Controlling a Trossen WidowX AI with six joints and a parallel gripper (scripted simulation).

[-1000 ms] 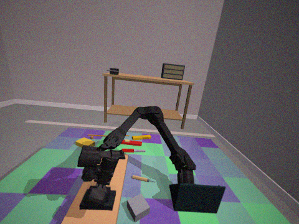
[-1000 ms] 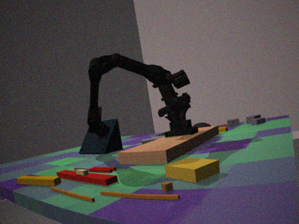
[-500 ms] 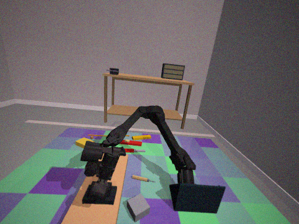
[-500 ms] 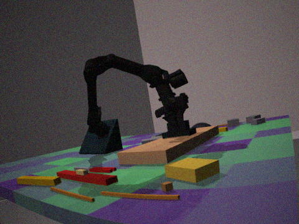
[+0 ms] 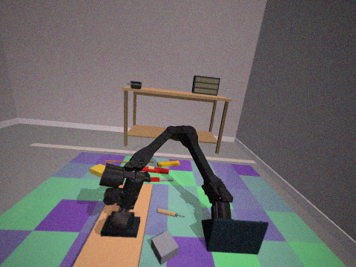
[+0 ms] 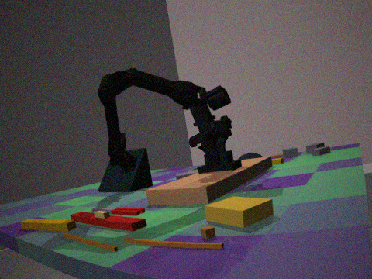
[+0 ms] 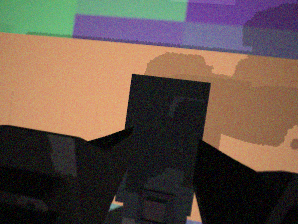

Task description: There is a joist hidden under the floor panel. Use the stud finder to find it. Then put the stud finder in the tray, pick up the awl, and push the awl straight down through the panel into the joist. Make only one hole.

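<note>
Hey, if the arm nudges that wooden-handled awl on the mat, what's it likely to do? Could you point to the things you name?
The awl (image 5: 167, 212) would probably roll, since its handle looks slim and rounded. It may swing rather than travel straight, as the thin tip tapers from a thicker handle. It's likely stiff, judging by its straight shape.

The top view looks slantwise over the arm (image 5: 198, 156) (image 6: 111, 120) toward the workbench (image 5: 174, 93); the exterior faces it from opposite side, low. The wrist looks closely downward. All three share the panel (image 5: 111, 254) (image 6: 174, 197) (image 7: 55, 85).

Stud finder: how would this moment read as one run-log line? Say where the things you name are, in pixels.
tool (image 5: 124, 216) (image 6: 219, 154) (image 7: 162, 134): shut on stud finder (image 5: 130, 231) (image 6: 211, 167) (image 7: 167, 110) | position: over floor panel (image 5: 103, 252) (image 6: 178, 197) (image 7: 55, 80) | indicator (image 7: 156, 208): unlit | awl (image 5: 167, 213): lying beside panel
</note>
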